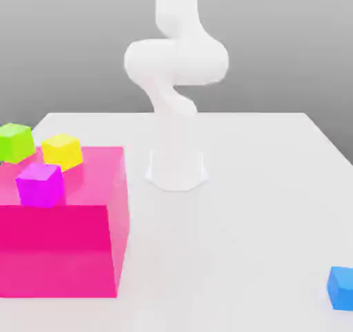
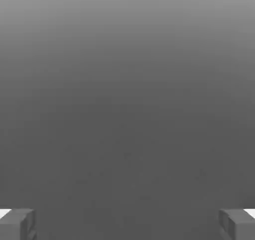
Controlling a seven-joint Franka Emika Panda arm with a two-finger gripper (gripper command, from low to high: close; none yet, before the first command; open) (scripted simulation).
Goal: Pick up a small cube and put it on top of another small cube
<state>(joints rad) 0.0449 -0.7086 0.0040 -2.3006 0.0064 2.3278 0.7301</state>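
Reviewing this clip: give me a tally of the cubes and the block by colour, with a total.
Green small cube: 1
Yellow small cube: 1
Purple small cube: 1
Blue small cube, partly cut off by the exterior view's right edge: 1
Pink large block: 1
Total: 5
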